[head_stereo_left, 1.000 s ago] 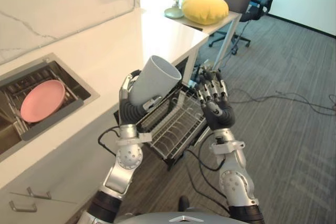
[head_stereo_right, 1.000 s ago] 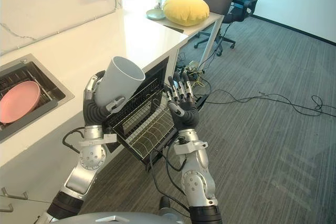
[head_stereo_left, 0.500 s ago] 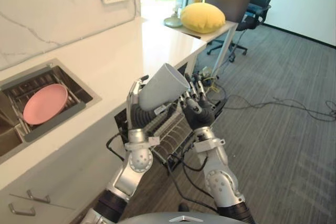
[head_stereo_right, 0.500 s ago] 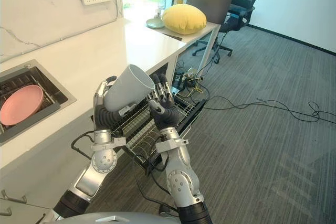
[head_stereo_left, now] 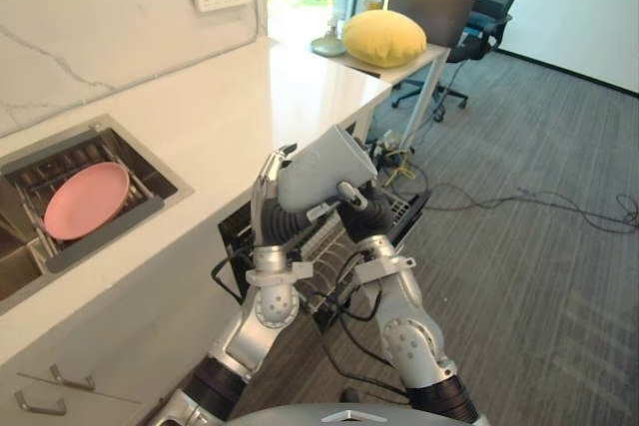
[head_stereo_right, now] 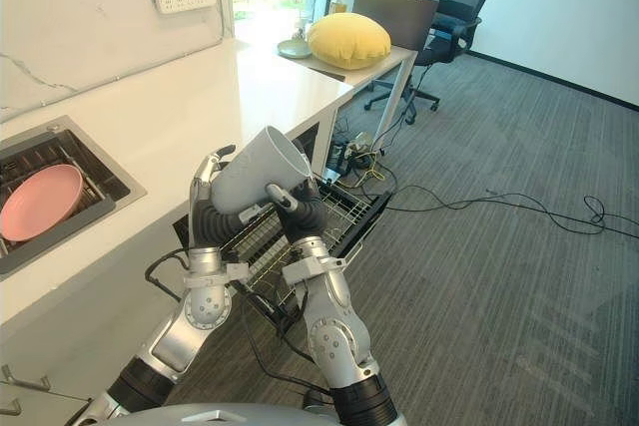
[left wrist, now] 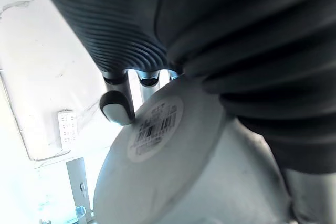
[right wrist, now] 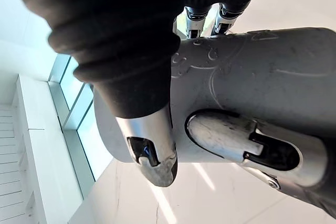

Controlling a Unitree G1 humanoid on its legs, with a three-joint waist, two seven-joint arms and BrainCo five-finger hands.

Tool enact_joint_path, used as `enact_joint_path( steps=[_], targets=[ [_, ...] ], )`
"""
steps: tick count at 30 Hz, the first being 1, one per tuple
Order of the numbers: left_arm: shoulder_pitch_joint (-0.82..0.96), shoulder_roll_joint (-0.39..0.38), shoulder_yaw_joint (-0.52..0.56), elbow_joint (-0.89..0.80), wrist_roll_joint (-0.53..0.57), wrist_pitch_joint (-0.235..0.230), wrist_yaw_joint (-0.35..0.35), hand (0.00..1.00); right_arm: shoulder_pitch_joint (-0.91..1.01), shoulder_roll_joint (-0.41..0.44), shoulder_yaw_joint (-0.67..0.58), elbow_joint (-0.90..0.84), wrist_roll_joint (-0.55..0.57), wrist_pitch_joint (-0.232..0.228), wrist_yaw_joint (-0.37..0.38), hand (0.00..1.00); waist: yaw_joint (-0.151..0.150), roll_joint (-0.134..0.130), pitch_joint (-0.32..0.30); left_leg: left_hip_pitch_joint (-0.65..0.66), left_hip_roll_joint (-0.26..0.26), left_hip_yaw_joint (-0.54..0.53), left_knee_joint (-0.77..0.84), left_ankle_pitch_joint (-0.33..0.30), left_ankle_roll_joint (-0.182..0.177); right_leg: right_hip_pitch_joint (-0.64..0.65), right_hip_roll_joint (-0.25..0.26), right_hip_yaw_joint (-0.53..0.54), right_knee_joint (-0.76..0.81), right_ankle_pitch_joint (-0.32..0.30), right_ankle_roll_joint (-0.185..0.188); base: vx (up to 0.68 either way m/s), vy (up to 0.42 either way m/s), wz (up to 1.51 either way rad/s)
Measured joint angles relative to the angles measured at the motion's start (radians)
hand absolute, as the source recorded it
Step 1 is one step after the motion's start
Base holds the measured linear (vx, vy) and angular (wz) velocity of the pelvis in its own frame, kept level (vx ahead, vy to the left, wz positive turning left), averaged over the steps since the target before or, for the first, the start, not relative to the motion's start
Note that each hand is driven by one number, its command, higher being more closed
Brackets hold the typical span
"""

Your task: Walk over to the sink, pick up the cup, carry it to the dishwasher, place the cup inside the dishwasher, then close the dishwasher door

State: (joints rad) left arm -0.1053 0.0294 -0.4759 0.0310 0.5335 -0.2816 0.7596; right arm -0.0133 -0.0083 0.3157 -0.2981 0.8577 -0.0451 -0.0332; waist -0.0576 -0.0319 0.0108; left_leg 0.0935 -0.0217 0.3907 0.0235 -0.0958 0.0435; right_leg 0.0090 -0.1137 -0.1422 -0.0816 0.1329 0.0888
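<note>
Grips the cup (head_stereo_left: 321,167) in the left hand (head_stereo_left: 274,211), curled round the wall near the base, and clasps it with the right hand (head_stereo_left: 367,214) as well, with the thumb pressed on the wall and the fingers (right wrist: 197,15) reaching over the far side. Holds it tilted, mouth up and to the right, above the pulled-out wire rack (head_stereo_right: 347,210) of the open dishwasher under the counter (head_stereo_left: 220,117). Has to the left a pink plate (head_stereo_left: 87,200) in the sink (head_stereo_left: 152,183), and far along the counter a yellow cushion (head_stereo_left: 384,37) on a desk.
</note>
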Motion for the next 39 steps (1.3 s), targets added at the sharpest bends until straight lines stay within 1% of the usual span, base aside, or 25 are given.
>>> enact_joint_path(
  steps=[8,11,15,16,20,26,30,35,39],
  targets=[
    [-0.003,0.000,-0.019,0.030,0.002,-0.001,-0.003,1.00,0.000,0.000,-0.001,0.000,-0.001,0.011,-0.002,0.00,0.000,-0.001,-0.008,0.012,-0.003,0.002,-0.012,0.006,0.000,0.004,0.000,0.002,0.000,0.000,0.000,-0.01,-0.005,-0.01],
    [-0.003,0.001,-0.026,0.030,0.023,-0.003,-0.003,1.00,0.000,-0.001,-0.001,0.000,-0.001,0.029,-0.002,0.00,0.000,-0.002,-0.009,0.013,-0.004,0.003,-0.015,0.007,-0.001,0.004,-0.001,0.003,0.000,0.000,0.001,-0.01,-0.004,-0.01],
    [-0.006,0.006,-0.027,0.030,0.041,-0.003,-0.002,1.00,0.000,-0.002,-0.001,0.000,0.000,0.034,-0.002,0.00,0.000,-0.002,-0.009,0.015,-0.005,0.003,-0.026,0.014,-0.002,0.001,0.000,0.003,0.000,0.000,0.001,0.00,0.000,0.00],
    [-0.006,0.010,-0.027,0.031,0.050,-0.003,-0.002,1.00,0.000,-0.002,-0.002,0.000,0.000,0.041,-0.001,1.00,0.000,-0.002,-0.010,0.015,-0.005,0.003,-0.026,0.014,-0.002,0.001,0.000,0.003,0.000,0.000,0.001,0.00,0.000,0.00],
    [-0.008,0.031,-0.028,0.038,0.084,-0.002,0.001,1.00,0.000,-0.008,-0.003,0.000,-0.001,0.051,0.000,1.00,-0.001,-0.002,-0.010,0.014,-0.005,0.003,-0.027,0.014,-0.002,0.000,0.001,0.004,0.000,0.000,0.001,0.00,0.000,0.00],
    [-0.009,0.033,-0.029,0.059,0.118,-0.003,0.020,1.00,0.000,-0.018,-0.003,0.000,0.000,0.053,-0.002,1.00,-0.001,-0.006,-0.012,0.014,-0.005,0.003,-0.026,0.014,-0.002,0.000,0.000,0.004,0.000,0.000,0.001,-0.01,-0.003,0.00],
    [-0.012,0.033,-0.032,0.060,0.119,-0.003,0.023,1.00,0.000,-0.020,-0.001,0.000,0.000,0.043,-0.006,1.00,-0.001,-0.006,-0.012,0.014,-0.005,0.004,-0.026,0.014,-0.002,-0.002,0.000,0.005,0.000,0.000,0.001,0.00,0.000,0.00],
    [-0.014,0.033,-0.035,0.066,0.120,-0.003,0.038,1.00,0.000,-0.018,0.014,0.000,0.000,0.007,-0.041,1.00,-0.003,-0.006,-0.012,0.014,-0.005,0.007,-0.026,0.014,-0.002,-0.003,0.001,0.017,0.000,0.001,0.001,0.00,0.000,-0.01],
    [-0.013,0.033,-0.036,0.068,0.120,-0.003,0.049,1.00,0.000,-0.014,0.016,0.000,0.000,0.004,-0.043,1.00,-0.002,-0.006,-0.012,0.014,-0.005,0.016,-0.027,0.014,-0.002,-0.010,0.002,0.020,0.000,0.002,0.002,0.00,0.000,-0.05]
  ],
)
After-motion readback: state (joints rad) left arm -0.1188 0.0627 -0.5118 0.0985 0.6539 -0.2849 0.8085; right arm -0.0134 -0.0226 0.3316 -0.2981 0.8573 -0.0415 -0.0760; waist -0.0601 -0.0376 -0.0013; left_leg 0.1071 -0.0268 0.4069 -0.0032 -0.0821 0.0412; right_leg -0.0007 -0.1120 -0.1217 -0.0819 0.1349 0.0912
